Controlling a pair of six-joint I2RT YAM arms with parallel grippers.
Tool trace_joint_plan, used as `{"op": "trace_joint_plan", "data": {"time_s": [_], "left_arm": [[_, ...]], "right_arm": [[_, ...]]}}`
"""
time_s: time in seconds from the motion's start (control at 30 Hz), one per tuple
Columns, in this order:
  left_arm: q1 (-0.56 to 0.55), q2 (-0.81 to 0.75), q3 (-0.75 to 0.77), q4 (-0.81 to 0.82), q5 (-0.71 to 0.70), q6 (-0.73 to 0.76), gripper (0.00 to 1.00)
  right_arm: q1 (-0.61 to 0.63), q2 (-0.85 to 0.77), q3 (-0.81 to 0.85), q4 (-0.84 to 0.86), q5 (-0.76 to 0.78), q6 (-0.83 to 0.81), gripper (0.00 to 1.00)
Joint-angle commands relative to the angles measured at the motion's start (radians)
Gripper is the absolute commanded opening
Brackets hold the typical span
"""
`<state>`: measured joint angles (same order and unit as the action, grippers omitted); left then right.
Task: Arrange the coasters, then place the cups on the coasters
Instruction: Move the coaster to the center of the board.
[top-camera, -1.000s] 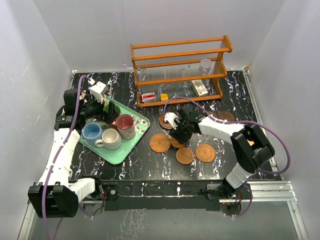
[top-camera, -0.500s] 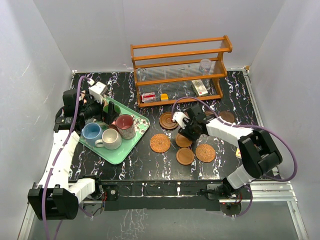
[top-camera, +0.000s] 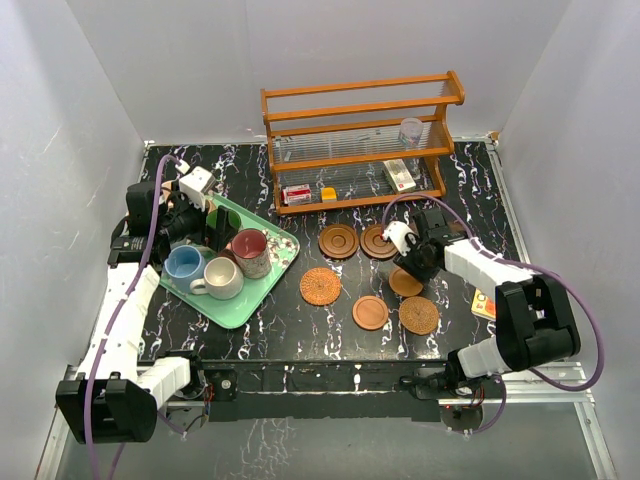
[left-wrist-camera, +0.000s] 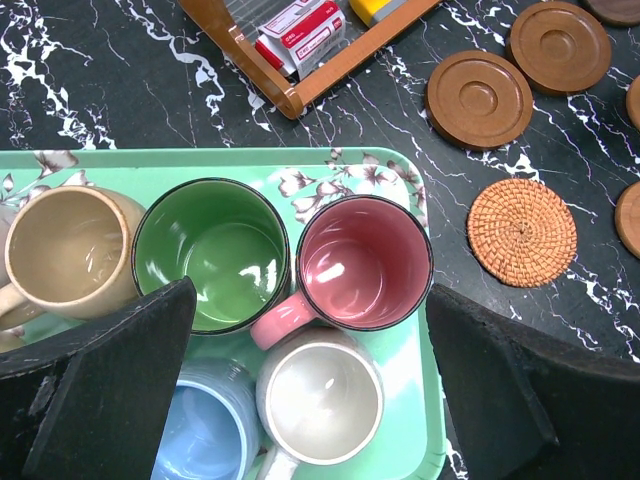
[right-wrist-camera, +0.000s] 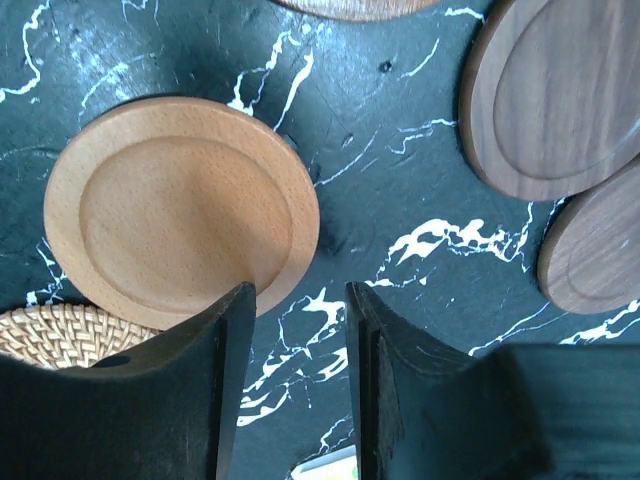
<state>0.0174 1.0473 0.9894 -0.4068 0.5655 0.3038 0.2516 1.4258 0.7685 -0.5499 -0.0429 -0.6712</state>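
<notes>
Six cups stand packed on the mint tray (left-wrist-camera: 200, 158), among them tan (left-wrist-camera: 62, 250), green (left-wrist-camera: 212, 252), pink (left-wrist-camera: 365, 262), cream (left-wrist-camera: 318, 400) and light blue (left-wrist-camera: 200, 430). My left gripper (left-wrist-camera: 310, 290) hovers above them, wide open and empty; from the top it (top-camera: 205, 225) is over the tray's far side. Coasters lie on the marble: two dark ringed ones (top-camera: 338, 241) (top-camera: 378, 241), a woven one (top-camera: 320, 286), a smooth one (top-camera: 370, 312), another woven one (top-camera: 419, 315). My right gripper (right-wrist-camera: 300, 295) is low over bare marble, narrowly open, its left finger (right-wrist-camera: 200, 380) over the rim of a light smooth coaster (right-wrist-camera: 180, 210).
A wooden rack (top-camera: 360, 140) with small boxes and a clear tumbler (top-camera: 410, 130) stands at the back. Dark coasters (right-wrist-camera: 560, 90) (right-wrist-camera: 600, 250) lie just right of my right gripper. An orange card (top-camera: 482, 303) sits by the right edge. White walls enclose the table.
My right gripper has travelled right across the table, its jaws narrowing, and the light smooth coaster has slid right with it. The left arm has not moved.
</notes>
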Motion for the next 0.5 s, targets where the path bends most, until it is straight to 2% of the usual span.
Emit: {"op": "trace_joint_plan", "data": {"time_s": [0.0, 0.23, 0.47], "left_arm": [[-0.002, -0.03, -0.006, 0.005, 0.025, 0.009, 0.99], [-0.003, -0.028, -0.01, 0.011, 0.026, 0.009, 0.99], [-0.002, -0.025, -0.014, 0.011, 0.026, 0.012, 0.99]], "right_arm": [[-0.013, -0.055, 0.047, -0.035, -0.025, 0.004, 0.39], [0.006, -0.11, 0.122, -0.117, -0.211, 0.085, 0.45], [0.156, -0.11, 0.103, -0.09, -0.215, 0.113, 0.49]]}}
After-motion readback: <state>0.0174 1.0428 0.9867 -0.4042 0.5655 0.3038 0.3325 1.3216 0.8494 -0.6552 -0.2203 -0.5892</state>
